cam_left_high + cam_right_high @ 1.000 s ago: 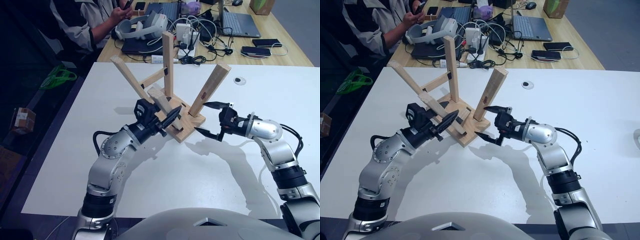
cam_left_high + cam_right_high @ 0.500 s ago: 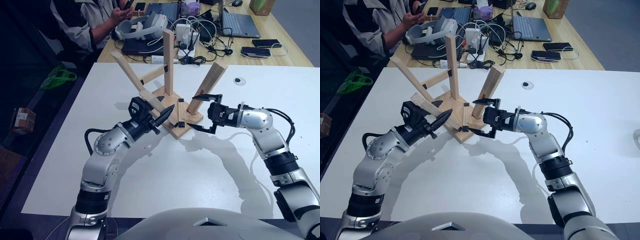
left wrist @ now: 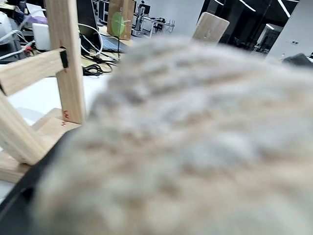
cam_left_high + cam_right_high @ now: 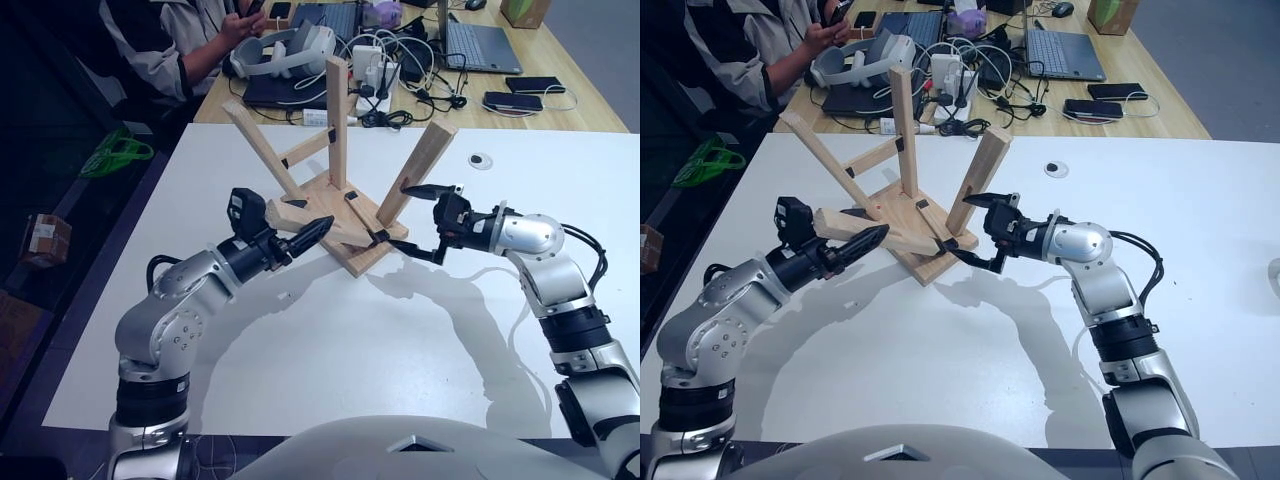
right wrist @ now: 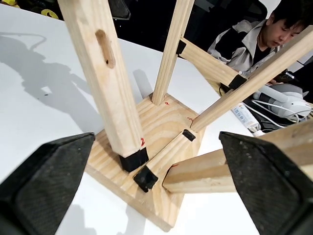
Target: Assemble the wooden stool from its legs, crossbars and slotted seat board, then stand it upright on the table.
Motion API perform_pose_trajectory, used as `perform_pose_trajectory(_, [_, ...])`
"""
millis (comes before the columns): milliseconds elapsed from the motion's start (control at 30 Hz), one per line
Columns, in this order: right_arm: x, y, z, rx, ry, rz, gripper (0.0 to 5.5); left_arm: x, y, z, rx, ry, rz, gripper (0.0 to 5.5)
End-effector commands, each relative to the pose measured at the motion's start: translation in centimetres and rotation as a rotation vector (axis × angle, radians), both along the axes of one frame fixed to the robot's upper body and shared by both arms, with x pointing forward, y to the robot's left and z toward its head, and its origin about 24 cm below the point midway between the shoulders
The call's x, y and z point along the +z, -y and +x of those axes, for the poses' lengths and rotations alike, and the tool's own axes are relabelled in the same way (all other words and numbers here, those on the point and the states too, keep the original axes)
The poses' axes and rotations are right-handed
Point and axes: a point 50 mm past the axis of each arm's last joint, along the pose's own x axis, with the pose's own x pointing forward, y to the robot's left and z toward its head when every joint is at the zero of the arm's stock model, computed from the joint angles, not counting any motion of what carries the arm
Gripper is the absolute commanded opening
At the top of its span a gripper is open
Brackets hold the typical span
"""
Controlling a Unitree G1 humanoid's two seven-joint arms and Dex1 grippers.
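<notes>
The stool (image 4: pixel 345 228) lies upside down on the white table (image 4: pixel 330 350), seat board down, with three legs pointing up and a crossbar (image 4: pixel 306 151) joining the left and middle legs. A short crossbar (image 5: pixel 166 155) lies across the seat board. My left gripper (image 4: pixel 315 228) is left of the stool, shut on a loose wooden bar (image 4: pixel 915 240) whose far end reaches the seat board. That bar is the blurred wood (image 3: pixel 195 147) close in front of the left wrist camera. My right gripper (image 4: pixel 405 218) is open, its fingers straddling the base of the right leg (image 4: pixel 418 172).
A small round disc (image 4: pixel 480 160) lies on the table behind the right arm. Beyond the far edge stands a wooden desk (image 4: pixel 590 110) with laptops, a headset, phones and cables, and a person sits at its left. The near half of the table has free room.
My left arm has drawn back to the left, still holding the bar. My right gripper stayed near the right leg's base. The stool shifted slightly.
</notes>
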Motion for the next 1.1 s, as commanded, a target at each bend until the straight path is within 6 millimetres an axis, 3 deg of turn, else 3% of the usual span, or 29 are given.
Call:
perform_pose_trajectory(33, [-0.2, 0.1, -0.1, 0.018, -0.023, -0.032, 4.72, 0.3, -1.6, 0.0, -0.022, -0.022, 0.117, 3.51])
perform_pose_trajectory(200, [-0.6, -0.7, 0.7, 0.009, -0.056, -0.024, 4.72, -1.4, -2.2, -0.9, -0.095, -0.142, 0.261, 3.51])
perform_pose_trajectory(300, [-0.9, -0.3, 1.0, -0.037, -0.119, 0.014, 4.72, -2.0, -2.8, -0.5, -0.036, -0.159, 0.298, 3.51])
perform_pose_trajectory(500, [-1.7, 0.1, 1.4, -0.161, -0.219, 0.084, 4.72, -2.2, -2.4, -0.5, -0.055, -0.166, 0.289, 4.31])
perform_pose_trajectory(567, [-2.2, 0.1, 1.7, -0.221, -0.280, 0.109, 4.72, -2.4, -2.5, -1.3, -0.103, -0.189, 0.309, 4.31])
perform_pose_trajectory(700, [-3.1, 0.2, 1.2, -0.292, -0.461, 0.169, 4.72, -3.4, -4.1, -2.6, -0.139, -0.251, 0.423, 4.31])
perform_pose_trajectory(867, [-3.3, -0.6, 1.2, -0.341, -0.504, 0.217, 4.72, -4.8, -5.8, -3.4, -0.149, -0.301, 0.580, 4.31])
perform_pose_trajectory(1000, [-3.6, -1.2, 1.3, -0.368, -0.496, 0.218, 4.72, -3.8, -5.5, -1.8, -0.075, -0.200, 0.557, 4.31])
perform_pose_trajectory(1100, [-4.1, -1.6, 1.3, -0.375, -0.517, 0.196, 4.26, -2.2, -4.0, -0.4, -0.052, -0.101, 0.493, 4.36])
